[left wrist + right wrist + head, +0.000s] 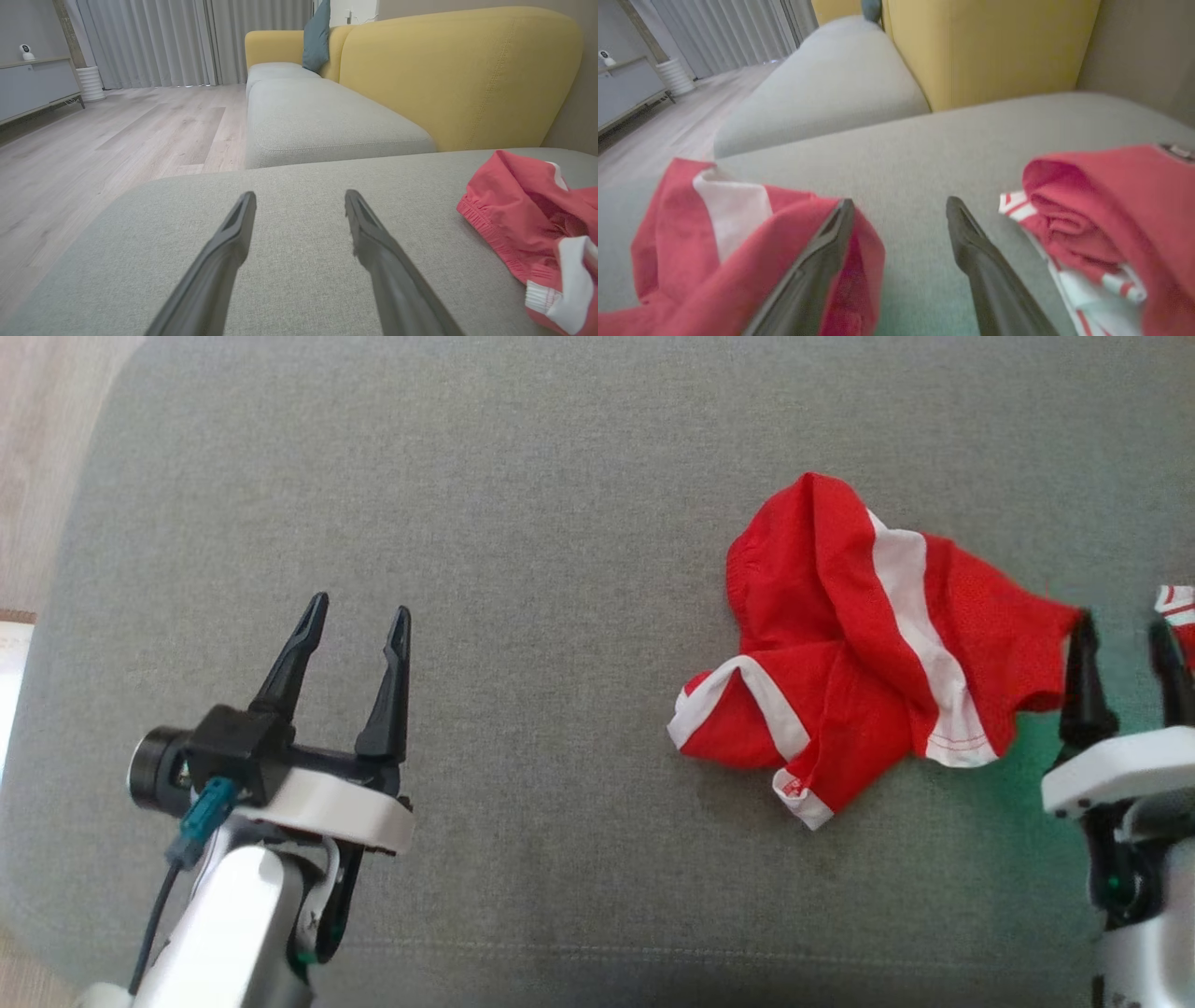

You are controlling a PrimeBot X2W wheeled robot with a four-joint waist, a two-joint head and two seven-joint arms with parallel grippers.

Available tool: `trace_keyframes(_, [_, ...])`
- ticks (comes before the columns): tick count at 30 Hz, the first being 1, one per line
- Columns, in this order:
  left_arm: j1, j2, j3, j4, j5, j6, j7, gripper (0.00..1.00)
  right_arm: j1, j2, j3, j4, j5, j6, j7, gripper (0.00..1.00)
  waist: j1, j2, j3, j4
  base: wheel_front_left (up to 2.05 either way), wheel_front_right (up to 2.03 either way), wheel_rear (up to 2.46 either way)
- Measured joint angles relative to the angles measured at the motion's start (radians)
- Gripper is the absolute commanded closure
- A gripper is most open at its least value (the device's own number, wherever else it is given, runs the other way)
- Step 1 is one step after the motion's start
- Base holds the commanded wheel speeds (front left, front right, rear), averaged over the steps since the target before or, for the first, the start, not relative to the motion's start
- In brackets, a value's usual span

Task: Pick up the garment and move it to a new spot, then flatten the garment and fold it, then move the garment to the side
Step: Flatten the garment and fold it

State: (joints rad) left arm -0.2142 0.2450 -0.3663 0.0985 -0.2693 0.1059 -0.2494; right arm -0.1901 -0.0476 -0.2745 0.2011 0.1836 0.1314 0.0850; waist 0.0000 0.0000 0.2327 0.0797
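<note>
The garment (pixel 840 644), red shorts with white side stripes, lies crumpled on the right half of the grey cushion (pixel 560 523). My right gripper (pixel 1122 623) stands open at the garment's right edge, and a fold of red cloth rests against the outside of its left finger. In the right wrist view the garment (pixel 714 242) bunches beside that finger, with bare cushion between the open fingers of the right gripper (pixel 901 203). My left gripper (pixel 362 607) is open and empty over the cushion's left part, well apart from the garment (pixel 528 210), which the left gripper (pixel 300 196) has to its right.
A second red and white cloth (pixel 1178 602) lies at the far right, just beyond my right gripper, and bulks large at the right wrist view's right (pixel 1101 210). A yellow backrest (pixel 458 70) rises behind the cushion. Wooden floor (pixel 117 130) runs off to the left.
</note>
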Motion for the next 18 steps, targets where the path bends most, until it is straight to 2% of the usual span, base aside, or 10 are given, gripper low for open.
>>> trace_keyframes(5, [0.005,0.002,0.006,0.001,0.000,0.008,0.000,0.00,0.011,-0.022,0.027,-0.143,-0.068,0.000,-0.045,0.00,0.0000,0.0000,-0.025,-0.007,0.00,0.00,0.00])
trace_keyframes(10, [0.016,0.006,0.013,0.001,0.000,0.010,0.000,0.00,0.073,-0.029,0.119,-0.279,-0.083,0.000,-0.030,0.00,0.0000,0.0000,-0.053,-0.014,0.00,0.00,0.00])
trace_keyframes(13, [0.037,0.009,0.013,0.001,0.000,0.017,0.000,0.00,0.118,-0.027,0.178,-0.321,-0.084,0.000,-0.002,0.00,0.0000,0.0000,-0.069,-0.016,0.00,0.00,0.00])
trace_keyframes(18, [0.066,0.019,0.012,0.002,-0.001,0.025,0.002,0.00,0.204,-0.009,0.213,-0.348,-0.063,0.000,0.012,0.00,0.0000,0.0000,-0.101,-0.018,0.00,0.00,0.00])
